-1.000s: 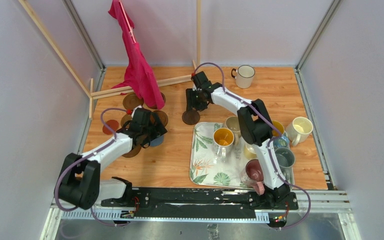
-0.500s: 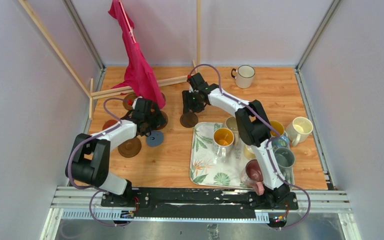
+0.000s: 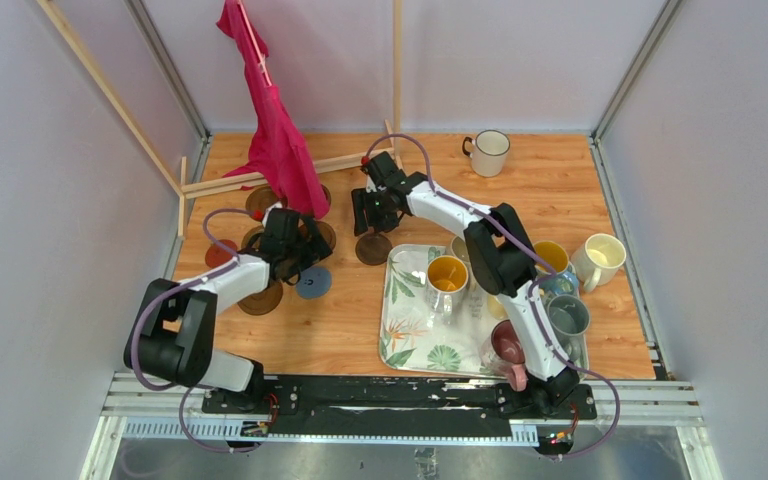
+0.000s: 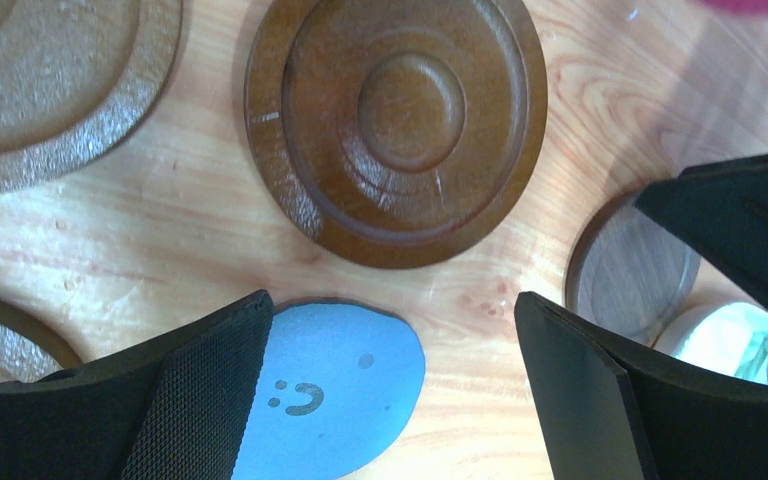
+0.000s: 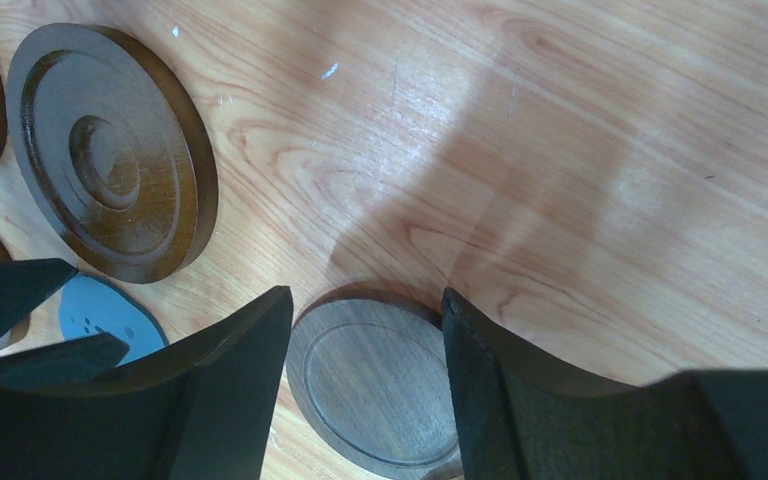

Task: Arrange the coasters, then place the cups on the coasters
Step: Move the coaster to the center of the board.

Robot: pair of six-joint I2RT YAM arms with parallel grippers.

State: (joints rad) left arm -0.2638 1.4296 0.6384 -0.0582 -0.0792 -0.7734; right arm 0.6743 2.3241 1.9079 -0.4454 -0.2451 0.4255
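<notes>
Left pincer [image 4: 390,320] was wide open and empty, hovering over the blue coaster [image 4: 345,385] on the left half of the desk [image 3: 560,190]. Right pincer [image 5: 365,305] sat partly open astride a brown coaster [image 5: 375,385] lying flat mid-desk; grip unclear. Cups [image 3: 447,272] stood near the right edge, mostly on the tray [image 3: 405,335].

you're looking at a robot lab test cell. plain white panels [image 3: 50,200] box in a small wood-look tabletop [image 3: 560,190] on 3 sides, w/ metal posts [image 3: 632,68] in the corners. the left arm [image 3: 225,282] & right arm [image 3: 445,205] are bolted to a black base plate [image 3: 390,390] on an aluminium rail [image 3: 650,400] at the near edge. wrist cams show the same wood grain close up. mugs [image 3: 488,152], coasters [image 3: 261,297], a leaf tray [image 3: 392,330] & a red cloth [image 3: 280,140] on a stick frame [image 3: 110,90] are the props.
</notes>
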